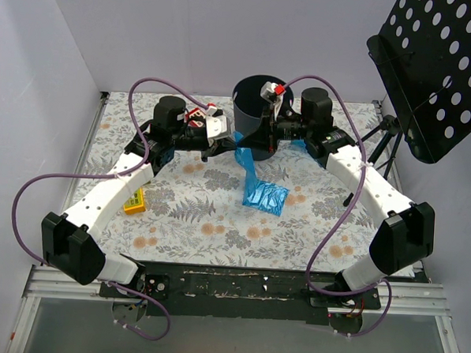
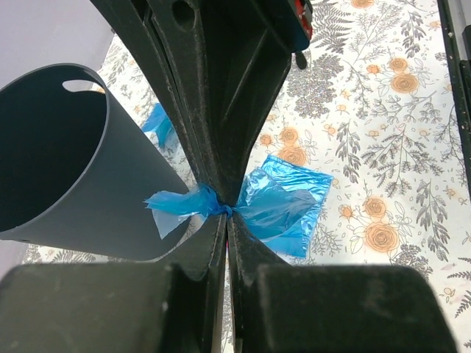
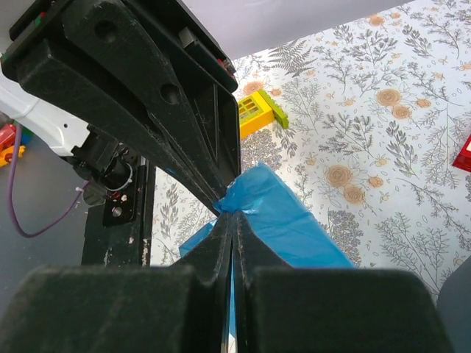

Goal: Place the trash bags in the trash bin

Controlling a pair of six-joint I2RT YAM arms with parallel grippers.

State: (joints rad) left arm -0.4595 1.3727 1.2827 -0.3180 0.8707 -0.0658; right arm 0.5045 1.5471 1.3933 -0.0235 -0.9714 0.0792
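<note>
The dark round trash bin (image 1: 255, 106) stands at the back centre; in the left wrist view it (image 2: 73, 184) is close on the left. A bright-blue trash bag (image 1: 262, 195) hangs from in front of the bin down to the table, its lower part lying flat. My left gripper (image 1: 229, 144) and right gripper (image 1: 251, 140) meet tip to tip at the bag's top, in front of the bin wall. The left gripper (image 2: 225, 211) is shut on the bunched bag (image 2: 283, 209). The right gripper (image 3: 231, 212) is shut on the same bag (image 3: 287, 220). Another blue piece (image 1: 300, 145) shows beside the bin.
A yellow block (image 1: 134, 201) lies by the left arm and also shows in the right wrist view (image 3: 257, 114). A black perforated music stand (image 1: 439, 68) stands at the right, its tripod (image 1: 379, 144) by the table edge. A red object (image 3: 464, 153) lies at the right wrist view's edge.
</note>
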